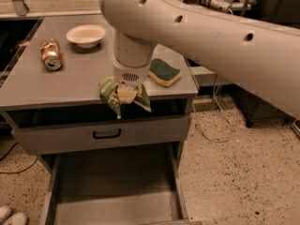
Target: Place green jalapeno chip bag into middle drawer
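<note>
The green jalapeno chip bag (110,93) is crumpled and hangs in my gripper (126,93) at the front edge of the grey countertop (56,86). The gripper points down from the large white arm (211,32) and is shut on the bag. The middle drawer (112,186) is pulled out below, its flat grey floor showing, lower and nearer than the bag. Between them is a drawer front with a black handle (107,134).
On the countertop lie a tipped can (50,54), a white bowl (86,34) and a green-and-yellow sponge (164,72). A cable (213,125) trails on the speckled floor at the right. White shoes (9,214) show at the bottom left.
</note>
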{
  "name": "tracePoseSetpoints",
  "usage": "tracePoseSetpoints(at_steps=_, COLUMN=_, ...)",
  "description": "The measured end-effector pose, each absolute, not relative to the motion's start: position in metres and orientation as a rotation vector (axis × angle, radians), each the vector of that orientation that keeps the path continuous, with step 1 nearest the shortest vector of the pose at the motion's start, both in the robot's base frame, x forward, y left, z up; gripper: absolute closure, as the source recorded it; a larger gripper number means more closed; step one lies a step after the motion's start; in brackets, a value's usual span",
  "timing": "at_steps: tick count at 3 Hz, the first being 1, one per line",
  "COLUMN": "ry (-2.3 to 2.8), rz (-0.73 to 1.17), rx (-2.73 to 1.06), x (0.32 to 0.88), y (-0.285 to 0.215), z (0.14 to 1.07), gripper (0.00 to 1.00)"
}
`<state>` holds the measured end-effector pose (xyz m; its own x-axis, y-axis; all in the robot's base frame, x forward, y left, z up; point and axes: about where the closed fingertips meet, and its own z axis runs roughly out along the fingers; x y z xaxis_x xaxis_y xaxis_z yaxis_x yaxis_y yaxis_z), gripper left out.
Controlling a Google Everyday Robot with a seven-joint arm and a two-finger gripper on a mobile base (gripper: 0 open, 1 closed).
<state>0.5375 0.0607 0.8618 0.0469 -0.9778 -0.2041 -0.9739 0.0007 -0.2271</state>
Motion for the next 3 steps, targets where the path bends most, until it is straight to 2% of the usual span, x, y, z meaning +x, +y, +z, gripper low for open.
tracePoseSetpoints(at_steps=1, ry=2.105, rz=0.04, rx=-1.98, x=0.472, y=0.042, z=0.844, gripper=1.0)
tracePoseSetpoints(at_steps=2, ry=2.104, rz=0.04, rx=-1.978, x=0.472, y=0.043, z=0.845, gripper=1.0)
tracePoseSetpoints(at_steps=3, ry=2.17, rz=0.097, rx=-1.946, x=0.448, y=0.039, z=0.828, gripper=1.0)
